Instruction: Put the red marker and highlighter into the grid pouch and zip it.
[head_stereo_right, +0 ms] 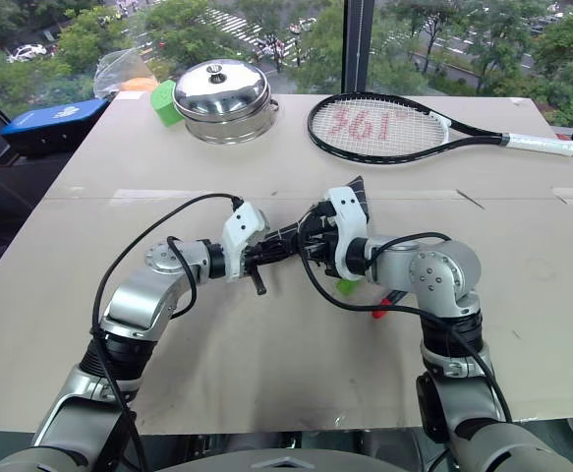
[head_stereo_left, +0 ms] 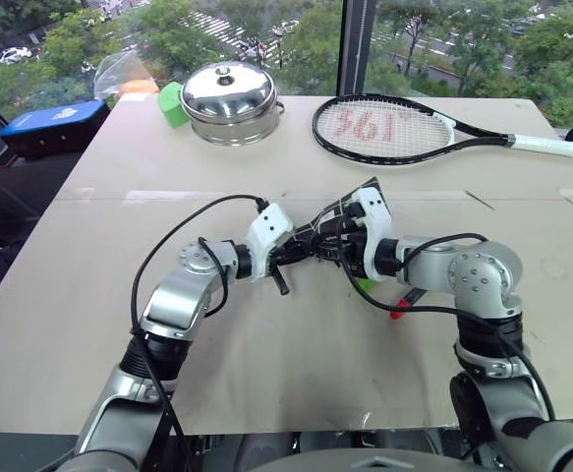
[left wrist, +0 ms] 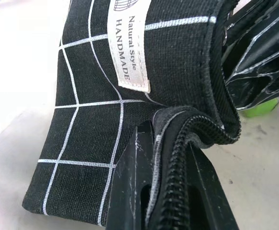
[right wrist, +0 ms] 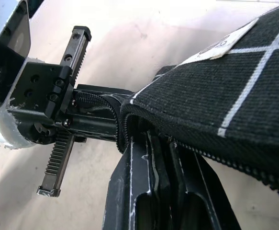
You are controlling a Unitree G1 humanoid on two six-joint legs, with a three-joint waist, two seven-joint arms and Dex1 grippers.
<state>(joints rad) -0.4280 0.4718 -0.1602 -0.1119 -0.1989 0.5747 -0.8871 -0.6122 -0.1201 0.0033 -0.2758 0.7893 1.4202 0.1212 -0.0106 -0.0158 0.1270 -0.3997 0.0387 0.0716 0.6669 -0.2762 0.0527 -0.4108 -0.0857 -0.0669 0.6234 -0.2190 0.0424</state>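
Observation:
The grid pouch (left wrist: 96, 96), black with thin white lines and a white label, hangs above the table between my two arms. My left gripper (left wrist: 170, 129) is shut on its zipper edge at one end. Facing it, my right gripper (right wrist: 144, 132) is shut on the same zipper edge, close to the left fingers. In the head views the two grippers meet over the table's middle (head_stereo_left: 311, 246). Under my right forearm lie the red marker (head_stereo_left: 401, 307), its red end showing, and a bit of the green highlighter (head_stereo_left: 363, 285); the arm hides the rest of both.
At the back of the table (head_stereo_left: 89, 324) stand a steel pot with a lid (head_stereo_left: 229, 98), a green block (head_stereo_left: 171, 103) and a tennis racket (head_stereo_left: 394, 128). A blue object (head_stereo_left: 55, 123) and a clear plastic bag (head_stereo_left: 124, 71) sit past the back left corner.

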